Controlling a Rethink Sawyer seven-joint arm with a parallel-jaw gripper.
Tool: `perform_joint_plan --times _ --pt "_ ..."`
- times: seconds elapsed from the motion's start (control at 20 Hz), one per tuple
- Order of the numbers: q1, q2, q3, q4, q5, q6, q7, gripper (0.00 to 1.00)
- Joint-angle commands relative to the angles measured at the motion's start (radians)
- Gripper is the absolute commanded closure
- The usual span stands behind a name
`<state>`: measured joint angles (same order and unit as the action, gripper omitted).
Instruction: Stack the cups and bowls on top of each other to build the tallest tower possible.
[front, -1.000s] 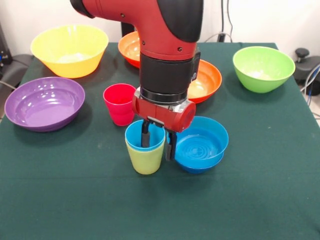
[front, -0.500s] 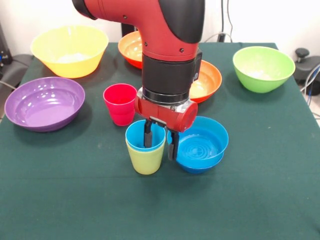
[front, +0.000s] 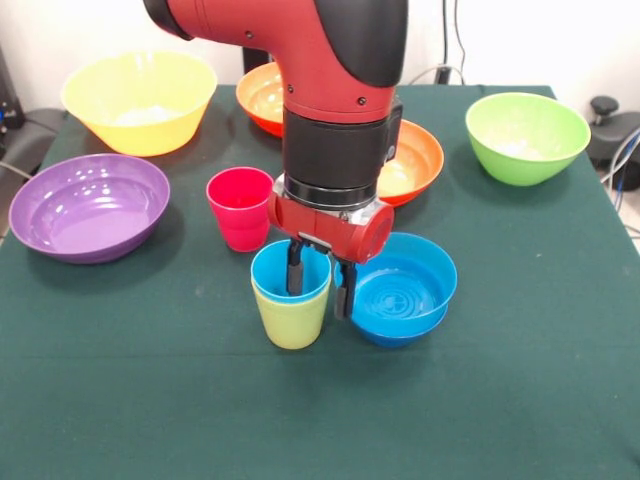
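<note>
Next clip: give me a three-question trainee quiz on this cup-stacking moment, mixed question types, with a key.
1. True or false: the light blue cup sits nested inside the yellow cup.
2. Which cup stands alone? A) red-pink cup B) yellow C) light blue
3. Fill in: one finger of the gripper is inside the light blue cup, the other is ____ its rim, beside the blue bowl.

Key: 1 true; 2 A; 3 outside.
</note>
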<state>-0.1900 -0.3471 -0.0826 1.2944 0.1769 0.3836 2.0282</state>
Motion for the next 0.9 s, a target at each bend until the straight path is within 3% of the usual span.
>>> perform_joint_plan --times 0.05,0.9 --pt "-0.027 0.064 0.109 0.069 -0.007 -0.026 0.091 0.00" --pt "-0.040 0.073 0.124 0.061 -0.011 -0.056 0.099 0.00"
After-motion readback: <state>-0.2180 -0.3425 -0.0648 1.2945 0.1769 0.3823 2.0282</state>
